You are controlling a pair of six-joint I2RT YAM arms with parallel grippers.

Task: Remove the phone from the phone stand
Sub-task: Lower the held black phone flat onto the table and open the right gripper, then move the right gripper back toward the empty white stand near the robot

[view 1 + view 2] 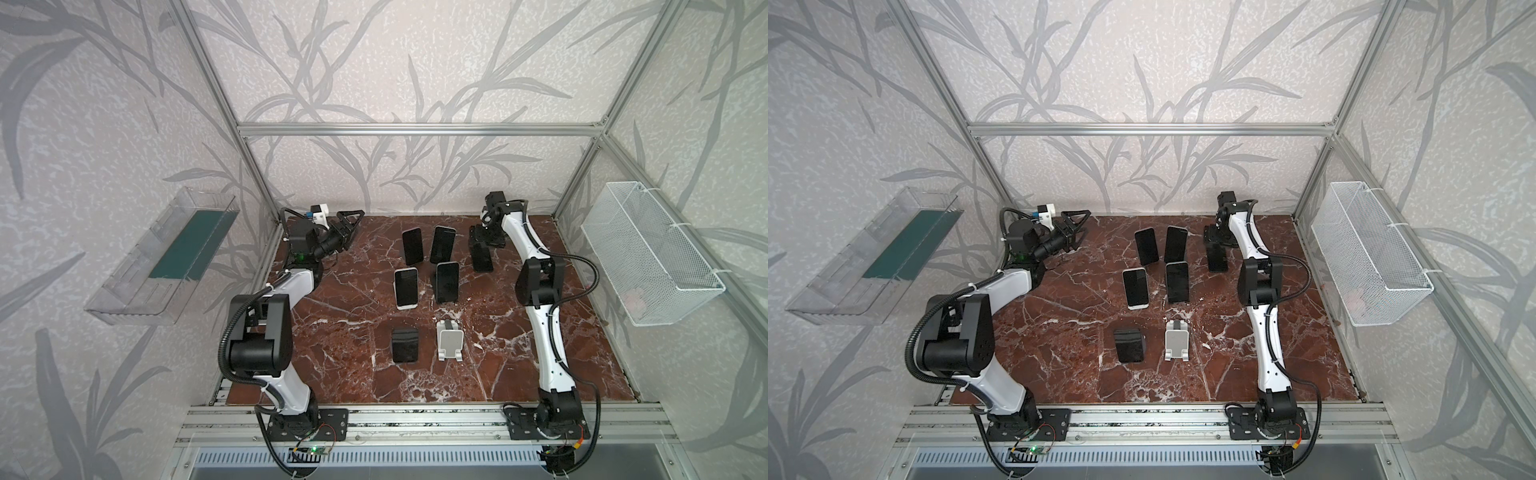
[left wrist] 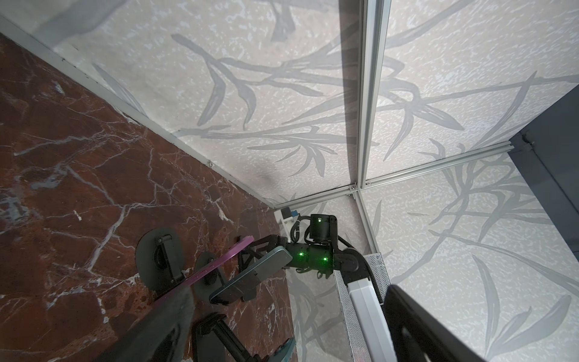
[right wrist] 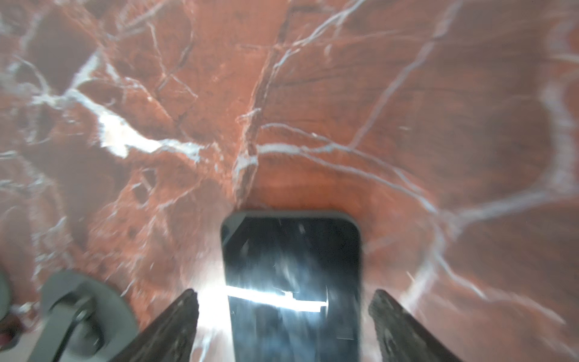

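Motion smears the right wrist view. The phone [image 3: 291, 282], the fingers [image 3: 178, 326] of the right gripper [image 3: 285, 294] flanking it and a round stand base [image 3: 84, 310] all run off the picture's edge. In both top views that gripper covers the phone's far end.

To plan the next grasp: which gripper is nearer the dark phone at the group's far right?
Right. The right gripper is over the dark phone, at its far end, jaws on either side. The left gripper is at the far left corner of the table.
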